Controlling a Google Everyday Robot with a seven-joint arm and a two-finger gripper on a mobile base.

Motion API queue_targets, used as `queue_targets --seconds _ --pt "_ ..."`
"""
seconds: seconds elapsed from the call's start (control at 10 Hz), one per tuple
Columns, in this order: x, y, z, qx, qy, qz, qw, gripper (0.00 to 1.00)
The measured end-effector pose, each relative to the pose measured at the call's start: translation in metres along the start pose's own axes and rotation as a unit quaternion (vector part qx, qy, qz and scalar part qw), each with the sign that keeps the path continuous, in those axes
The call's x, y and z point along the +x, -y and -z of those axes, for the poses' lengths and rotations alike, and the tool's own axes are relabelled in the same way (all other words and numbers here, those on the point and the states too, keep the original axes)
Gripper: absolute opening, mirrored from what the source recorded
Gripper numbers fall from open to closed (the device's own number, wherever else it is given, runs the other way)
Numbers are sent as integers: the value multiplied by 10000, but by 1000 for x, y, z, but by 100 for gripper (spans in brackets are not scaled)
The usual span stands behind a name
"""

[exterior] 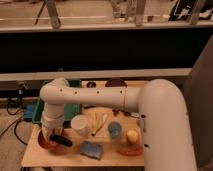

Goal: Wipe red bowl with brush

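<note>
At the lower left of the frame the gripper [51, 134] hangs over the red bowl [46, 142], which sits on the near-left corner of the wooden table [65, 159]. The black brush [60, 140] juts out from under the gripper toward the lower right, lying across the bowl's right rim; it appears to be clamped in the gripper, though the wrist hides the actual contact.

To wipe well, I judge the brush tip should press lightly into the bowl's inside and sweep along the curve, keeping the pressure gentle so the bowl (it sits close to the table edge) does not slide off or tip.

The bowl lies directly beneath the gripper, mostly covered by it, with only its lower-left rim showing.

Moving right, a green bin [72, 92] stands behind, then a white cup [80, 125] just beside the brush, a blue sponge [91, 149] near the front edge, a blue cup [114, 129], and a yellow fruit [132, 136] behind a long red object.
</note>
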Motion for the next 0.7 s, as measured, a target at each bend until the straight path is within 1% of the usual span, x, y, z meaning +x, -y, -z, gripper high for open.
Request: queue_targets --seconds 0.1,0.3,0.5,0.7 --pt "-2 5 -1 51 41 53 10000 0" --pt "-12 18 -5 149 155 127 9997 0" --pt "-28 26 -11 238 290 80 9993 0" --pt "-41 27 -14 330 385 -14 9987 0"
